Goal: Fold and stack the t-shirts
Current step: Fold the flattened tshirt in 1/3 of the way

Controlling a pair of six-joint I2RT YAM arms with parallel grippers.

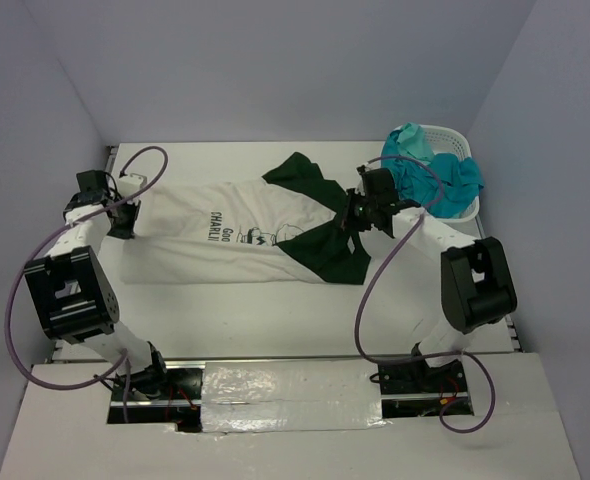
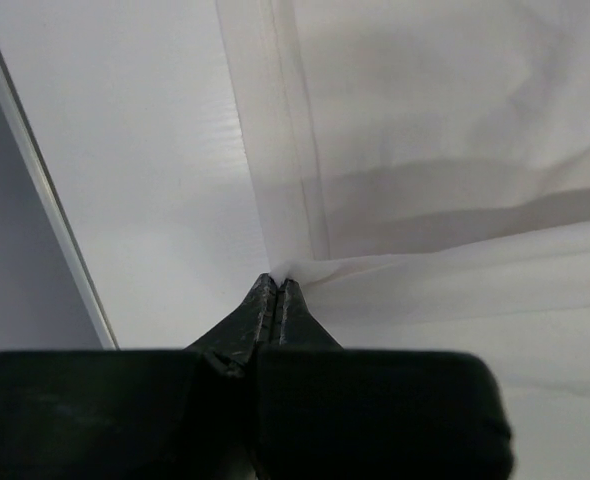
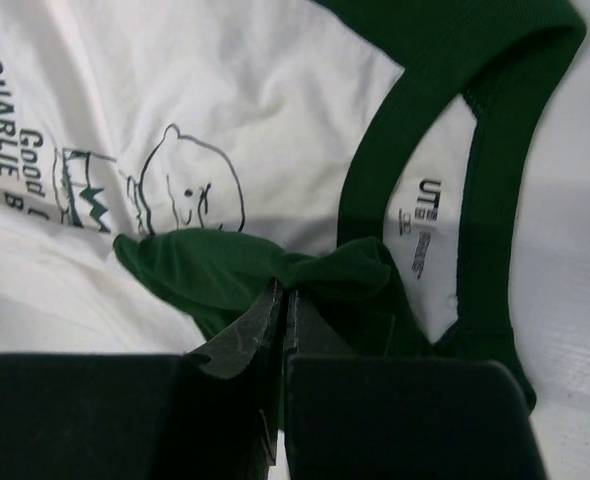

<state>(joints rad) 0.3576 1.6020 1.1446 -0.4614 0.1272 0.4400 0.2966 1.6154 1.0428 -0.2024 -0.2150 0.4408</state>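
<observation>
A white t-shirt [image 1: 240, 238] with dark print, dark green sleeves and a green neckband [image 3: 475, 150] lies across the table with its near side folded over, hem to the left. At that left edge my left gripper [image 1: 124, 224] is shut on the white hem [image 2: 285, 150]; its fingertips [image 2: 277, 284] pinch the cloth a little above the table surface. My right gripper [image 1: 354, 222] is shut on a bunched dark green sleeve [image 3: 210, 268] beside the neckband, over the printed chest. More teal t-shirts [image 1: 445, 178] are heaped in the basket.
The white lattice laundry basket [image 1: 453, 132] stands at the back right, close behind the right arm. The table's left edge strip [image 2: 35, 170] runs just beside the left gripper. Grey walls enclose the table on three sides.
</observation>
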